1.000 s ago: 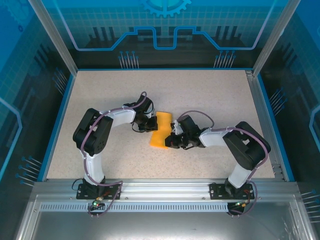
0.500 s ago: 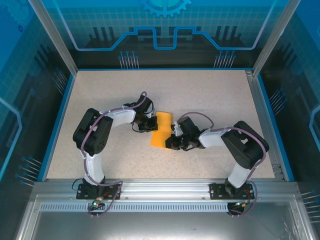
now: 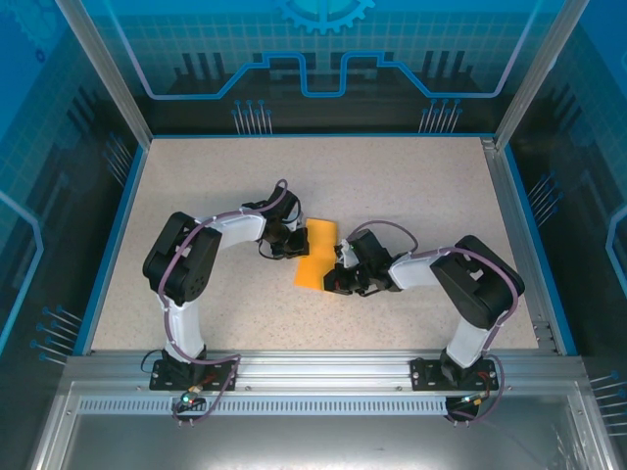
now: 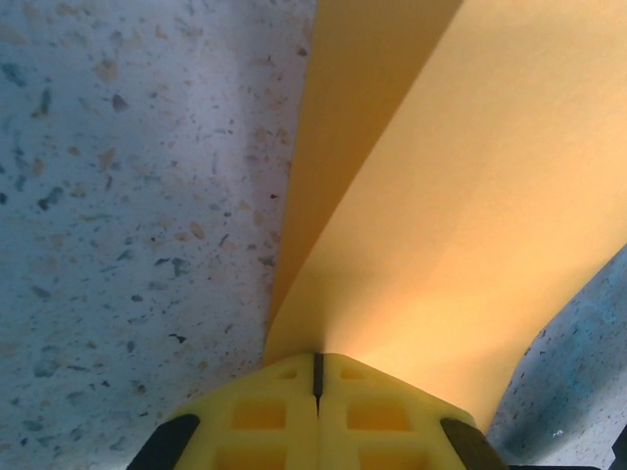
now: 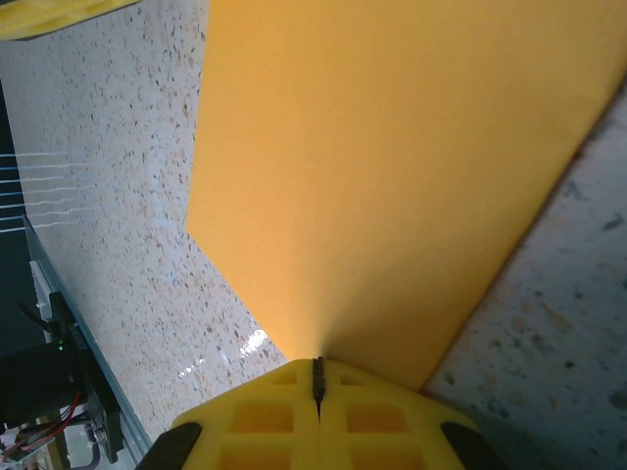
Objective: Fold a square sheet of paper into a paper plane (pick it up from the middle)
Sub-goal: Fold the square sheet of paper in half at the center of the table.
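At the middle of the speckled table (image 3: 421,186), seen from above, the orange-yellow sheet of paper (image 3: 316,255) lies as a short bent strip between the 2 arms. The left gripper (image 3: 297,242) meets its left edge and the right gripper (image 3: 336,275) its lower right edge. In the left wrist view, the yellow fingertips (image 4: 263,413) are pressed together, only a hairline seam between them, clamping the paper's near edge. From there the sheet fans away smooth and matte in 2 tones split by a straight line, probably a crease or a bow. In the right wrist view, that gripper's pads (image 5: 263,416) are likewise clenched on a paper edge, the sheet spreading flat with crisp straight borders and 1 clean corner over the glossy stone-patterned surface. This looks like an early fold. The next move calls for the left arm staying in place while only the right arm moves, gently, since thin paper will tear or slip if pulled unevenly.
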`<move>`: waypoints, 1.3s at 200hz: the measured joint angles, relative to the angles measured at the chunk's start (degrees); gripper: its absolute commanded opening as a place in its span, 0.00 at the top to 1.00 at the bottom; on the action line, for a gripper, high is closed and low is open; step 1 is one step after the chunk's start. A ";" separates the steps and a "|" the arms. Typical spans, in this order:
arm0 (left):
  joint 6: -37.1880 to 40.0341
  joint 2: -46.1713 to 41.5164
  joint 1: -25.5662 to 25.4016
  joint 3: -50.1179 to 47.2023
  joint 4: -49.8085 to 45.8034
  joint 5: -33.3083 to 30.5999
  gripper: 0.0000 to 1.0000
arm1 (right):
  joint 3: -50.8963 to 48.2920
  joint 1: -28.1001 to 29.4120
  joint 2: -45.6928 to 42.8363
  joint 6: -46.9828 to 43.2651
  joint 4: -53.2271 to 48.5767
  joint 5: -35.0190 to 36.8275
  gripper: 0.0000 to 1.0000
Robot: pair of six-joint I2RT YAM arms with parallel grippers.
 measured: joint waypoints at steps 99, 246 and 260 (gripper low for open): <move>0.98 0.00 0.00 0.00 0.02 0.02 1.00 | 12.31 -9.51 3.19 -1.55 -1.03 -1.62 1.00; 1.07 0.02 0.02 0.00 0.00 0.00 1.00 | 14.16 -11.17 9.55 -4.79 -4.26 -2.49 1.00; 1.07 0.02 0.02 0.00 0.00 0.00 1.00 | 15.17 -11.85 8.85 -5.11 -5.49 -2.60 1.00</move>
